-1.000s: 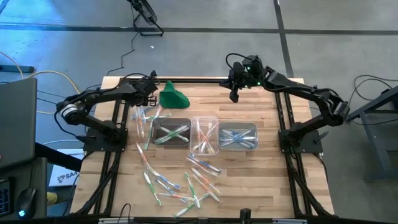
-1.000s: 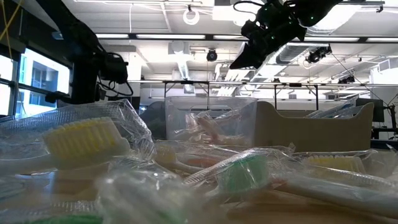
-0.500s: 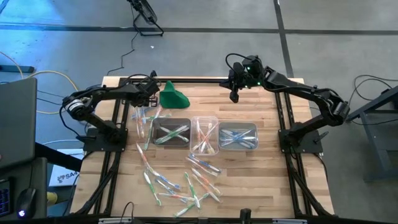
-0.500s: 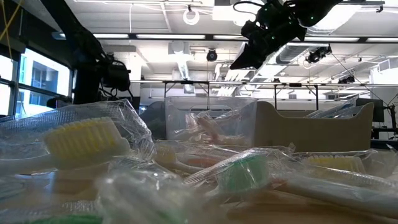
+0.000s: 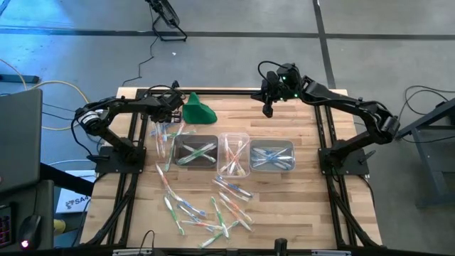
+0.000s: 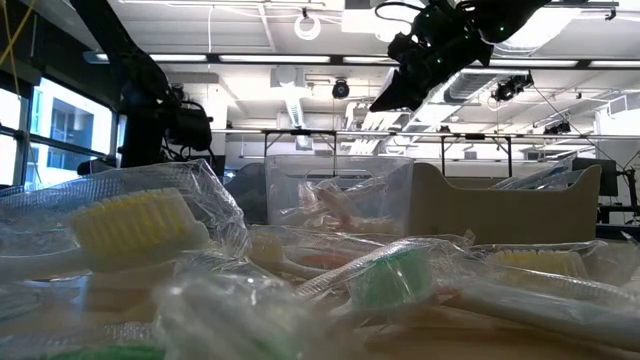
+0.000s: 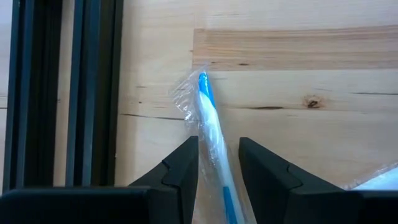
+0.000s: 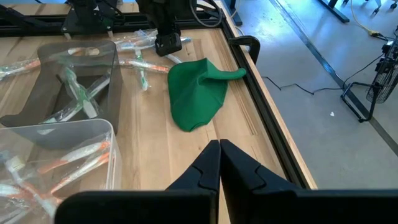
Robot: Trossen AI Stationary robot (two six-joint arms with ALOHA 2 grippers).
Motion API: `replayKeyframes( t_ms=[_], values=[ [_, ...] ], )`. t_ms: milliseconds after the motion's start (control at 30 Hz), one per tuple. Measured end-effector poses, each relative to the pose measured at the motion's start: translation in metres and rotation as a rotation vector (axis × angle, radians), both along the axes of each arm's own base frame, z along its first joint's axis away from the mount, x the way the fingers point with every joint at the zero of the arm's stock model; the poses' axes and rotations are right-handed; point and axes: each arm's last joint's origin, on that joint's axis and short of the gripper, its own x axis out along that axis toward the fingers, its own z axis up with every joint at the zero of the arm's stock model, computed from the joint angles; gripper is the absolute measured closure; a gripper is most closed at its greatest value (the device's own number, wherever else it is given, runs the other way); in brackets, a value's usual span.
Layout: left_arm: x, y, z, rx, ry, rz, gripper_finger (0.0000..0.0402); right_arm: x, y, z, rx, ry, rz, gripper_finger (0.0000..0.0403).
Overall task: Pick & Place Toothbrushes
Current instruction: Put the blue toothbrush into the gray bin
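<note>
1. While the wooden table (image 5: 298,206) carries three clear tubs (image 5: 234,154) in a row at its centre, each already holding sorted brushes, loose wrapped toothbrushes (image 5: 206,210) lie scattered toward 6 o'clock, with a few more at 10 o'clock.
2. Idle, the right gripper (image 5: 268,109) hangs at 12 o'clock, fingers pressed together.
3. At 10 o'clock, beside the green cloth (image 5: 197,110), the left gripper (image 7: 217,163) straddles a blue toothbrush (image 7: 209,118), its fingers around the handle.
4. Judged step: the pick. Next, lift cleanly and carry it to the blue tub (image 5: 272,156) at 3 o'clock.
</note>
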Motion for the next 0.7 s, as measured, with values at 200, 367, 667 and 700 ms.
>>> replayKeyframes(
  t_ms=[200, 367, 667, 700],
  values=[
    [-0.0002, 0.0005, -0.0001, 0.015, 0.013, 0.003, 0.0309, 0.0, 0.0, 0.0, 0.0, 0.0, 0.0, 0.0401],
    [-0.0016, 0.0003, -0.0009, 0.013, 0.057, -0.031, 0.0369, 0.0, 0.0, 0.0, 0.0, 0.0, 0.0, 0.0401],
    [0.0001, 0.0024, 0.0024, 0.05, 0.039, -0.045, 0.0371, 0.0001, 0.0001, 0.0, 0.0, 0.0, 0.0, 0.0401],
    [0.0009, 0.0032, 0.0044, 0.062, 0.028, -0.057, 0.0373, 0.0001, 0.0001, 0.0, 0.0, 0.0, 0.0, 0.0401]
  ],
)
